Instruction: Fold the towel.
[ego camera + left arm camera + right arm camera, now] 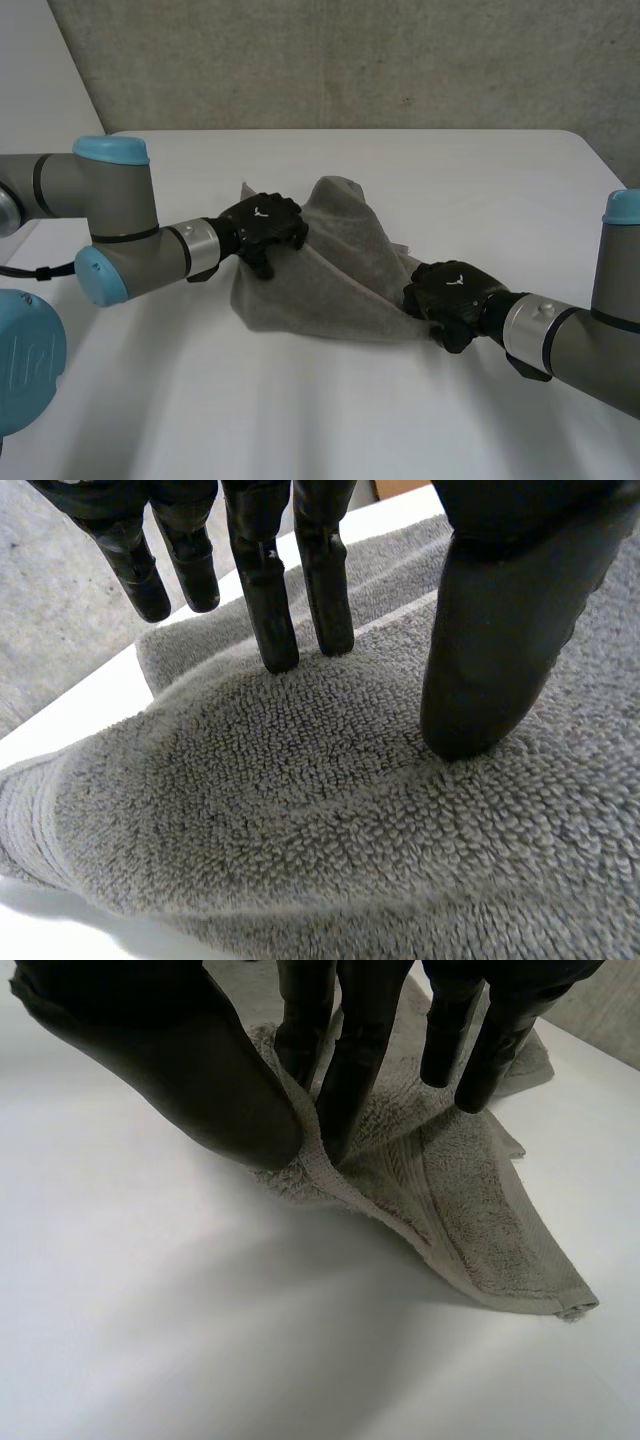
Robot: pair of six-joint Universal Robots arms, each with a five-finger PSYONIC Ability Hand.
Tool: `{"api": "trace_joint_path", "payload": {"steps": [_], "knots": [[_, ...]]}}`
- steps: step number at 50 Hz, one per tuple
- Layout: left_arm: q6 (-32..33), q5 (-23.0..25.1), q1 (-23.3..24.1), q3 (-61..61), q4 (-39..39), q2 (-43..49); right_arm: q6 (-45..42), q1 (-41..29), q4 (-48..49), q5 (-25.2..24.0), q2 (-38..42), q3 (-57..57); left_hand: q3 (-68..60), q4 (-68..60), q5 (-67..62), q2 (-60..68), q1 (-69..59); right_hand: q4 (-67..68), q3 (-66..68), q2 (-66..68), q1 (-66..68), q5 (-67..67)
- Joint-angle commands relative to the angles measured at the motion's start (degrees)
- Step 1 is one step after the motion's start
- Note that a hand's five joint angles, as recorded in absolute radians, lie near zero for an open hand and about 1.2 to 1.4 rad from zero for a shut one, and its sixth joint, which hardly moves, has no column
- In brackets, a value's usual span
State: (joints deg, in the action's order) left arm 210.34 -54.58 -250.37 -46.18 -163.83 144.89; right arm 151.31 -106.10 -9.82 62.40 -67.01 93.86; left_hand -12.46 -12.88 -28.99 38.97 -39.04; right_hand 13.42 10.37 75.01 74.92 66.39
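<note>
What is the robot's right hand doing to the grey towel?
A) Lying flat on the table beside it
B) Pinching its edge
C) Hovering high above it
B: the right hand squeezes the edge of the towel between its thumb and fingers.

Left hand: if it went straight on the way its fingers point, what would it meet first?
The towel. The left hand has its fingertips on the grey pile, so any advance presses into cloth at once; the white table probably lies just beneath, though the depth under the fold is unclear.
</note>
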Motion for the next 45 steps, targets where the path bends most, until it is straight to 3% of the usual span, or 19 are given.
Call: {"api": "trace_joint_path", "payload": {"steps": [1,5,6,7,8,9,26,32,39,43,45], "knots": [[1.6,-0.4,-0.6,-0.9,1.2,-0.7,0.0,-0.2,0.0,0.0,0.4,-0.1,2.5,2.9,-9.2,9.2,-9.1,-3.4,-0.4,5.0,5.1,3.6],[1.7,-0.6,-1.1,-1.2,1.1,-1.2,0.0,-0.2,0.0,0.0,0.4,-0.1,2.5,2.9,-7.9,7.9,-7.8,-3.4,-0.4,5.0,5.1,3.6],[1.6,-0.6,-1.1,-1.3,0.9,-1.6,0.0,-0.2,0.0,0.0,0.4,-0.1,2.5,2.9,1.4,-1.4,1.5,-3.4,-0.4,5.0,5.1,3.6],[1.6,-0.6,-1.1,-1.3,0.9,-1.6,0.0,-0.2,0.0,0.0,0.4,-0.1,2.5,2.9,1.5,-1.5,1.6,-3.4,-0.4,5.0,5.1,3.6],[1.7,-0.7,-1.1,-1.6,0.6,-2.1,0.0,-0.2,0.0,0.0,0.4,-0.1,2.5,2.9,13.7,-13.7,13.7,-3.4,-0.4,5.0,5.1,3.6],[1.7,-0.8,-1.1,-1.8,0.4,-2.5,0.0,-0.2,0.0,0.0,0.4,-0.1,2.5,2.9,15.6,-15.6,15.7,-3.4,-0.4,5.0,5.1,3.6],[1.7,-1.1,0.8,-0.7,-1.1,-0.3,0.0,-0.5,0.1,0.0,0.4,0.1,2.5,2.9,18.8,-18.8,18.9,-3.4,-0.4,5.0,5.1,3.6],[1.8,-1.4,0.9,0.5,-0.7,0.9,0.0,-0.2,0.1,0.0,0.4,0.0,2.5,2.9,14.8,-14.8,14.9,-3.4,-0.4,5.0,5.1,3.6],[1.8,-1.8,0.3,0.0,1.7,0.0,0.0,-0.1,0.1,0.0,0.4,-0.3,2.5,2.9,-7.7,7.7,-7.6,-3.4,-0.4,5.0,5.1,3.6],[2.2,-1.8,-0.2,-0.7,3.6,-1.3,0.0,-0.2,0.0,0.0,0.4,-0.2,2.5,2.9,-10.3,10.3,-10.2,-3.4,-0.4,5.0,5.1,3.6],[4.6,-1.8,-0.5,-2.2,5.9,-2.7,0.0,-0.2,0.0,0.0,0.4,-0.1,2.5,2.9,-17.6,17.6,-17.6,-3.4,-0.4,5.0,5.1,3.6]]}}
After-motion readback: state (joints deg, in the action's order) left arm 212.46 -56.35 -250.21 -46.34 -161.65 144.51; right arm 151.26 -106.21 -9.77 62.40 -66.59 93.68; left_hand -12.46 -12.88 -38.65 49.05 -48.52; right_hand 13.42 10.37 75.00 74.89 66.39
